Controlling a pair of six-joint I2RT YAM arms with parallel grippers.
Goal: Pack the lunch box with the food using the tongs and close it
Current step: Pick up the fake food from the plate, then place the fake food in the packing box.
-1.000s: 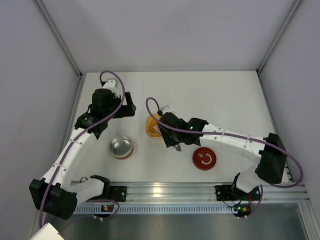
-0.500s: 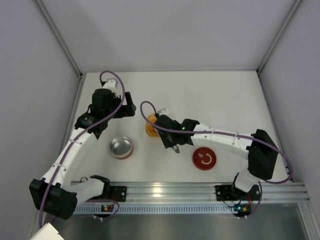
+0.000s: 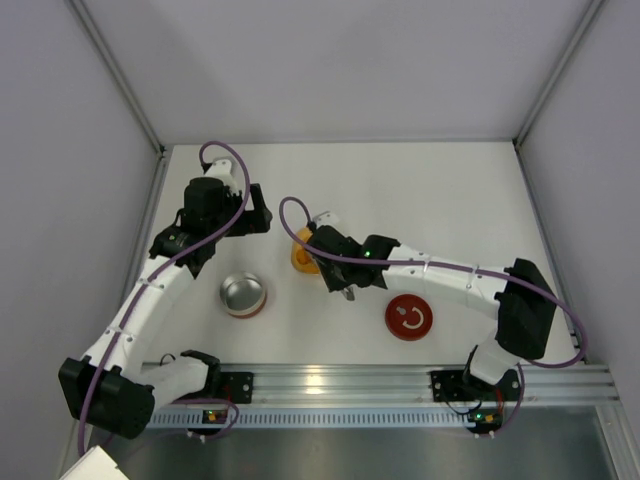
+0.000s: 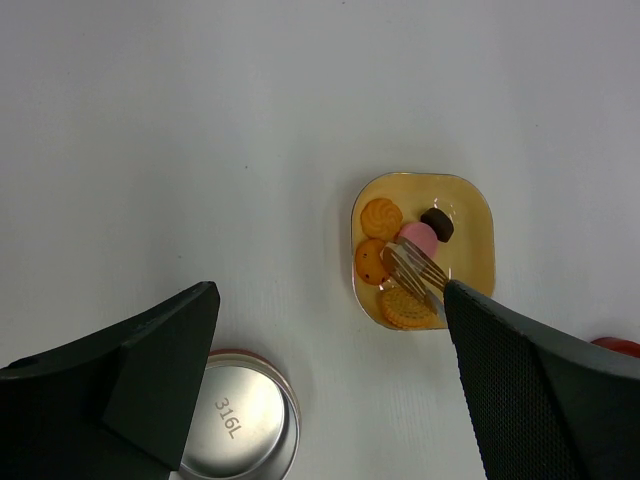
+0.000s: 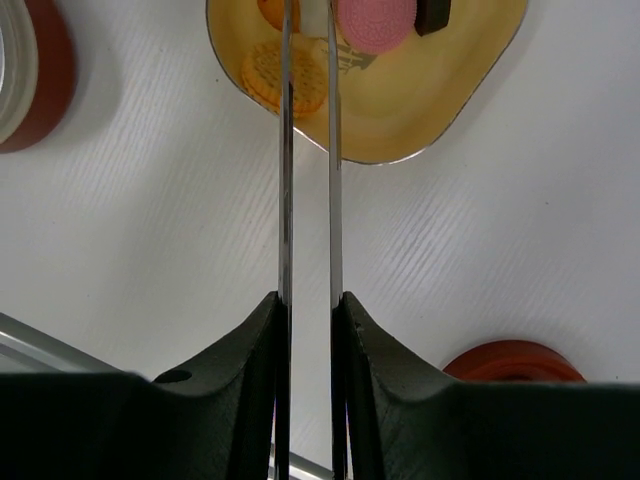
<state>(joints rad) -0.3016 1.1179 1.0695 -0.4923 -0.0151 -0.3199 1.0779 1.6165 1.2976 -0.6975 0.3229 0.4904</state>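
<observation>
In the right wrist view the tongs (image 5: 284,200) ran off the top edge, tips out of frame, and the pink piece (image 5: 375,22), dark brown piece (image 5: 432,12) and an orange cookie (image 5: 268,10) were cropped there too. The lunch box (image 5: 45,90) was cut by the left edge; the red disc (image 5: 515,362) sat partly behind the right gripper (image 5: 308,305). In the left wrist view the tongs' handle end was hidden behind a finger (image 4: 540,400) of the left gripper (image 4: 330,295), and a red sliver at the right edge was probably the disc. From above, the yellow dish (image 3: 298,257) was mostly covered.
</observation>
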